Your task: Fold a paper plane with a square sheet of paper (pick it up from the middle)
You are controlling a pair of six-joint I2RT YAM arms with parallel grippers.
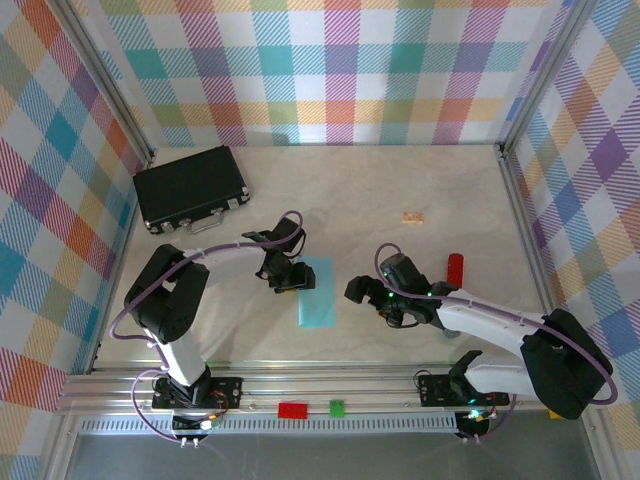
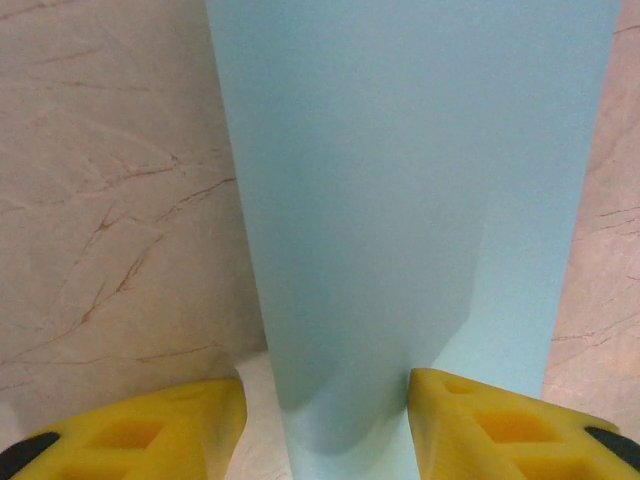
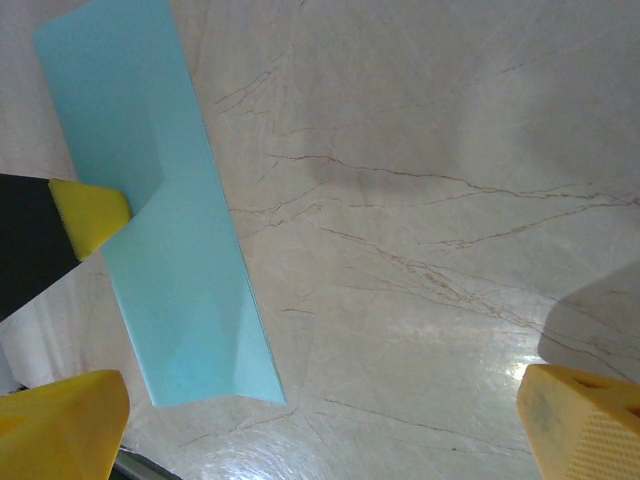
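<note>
Turquoise and doubled into a long strip, the square sheet of paper (image 1: pixel 318 300) lies on the surface (image 1: pixel 430 180), left fingers (image 2: pixel 480 430) half open astride its left edge (seemingly pressing, not gripping), right fingers (image 3: pixel 585 425) wide open and empty nearby; corner folds probably follow.

Folded paper (image 2: pixel 400 200) cut off top & btm, left wrist view; tan scrap (image 1: pixel 413 216) too small to ID.

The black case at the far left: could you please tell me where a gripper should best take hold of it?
Grip the handle on the near long edge of the black case, coming from the near side. The case lies flat and wide, likely too broad for the jaws, while the handle sticks out toward the arms.
</note>
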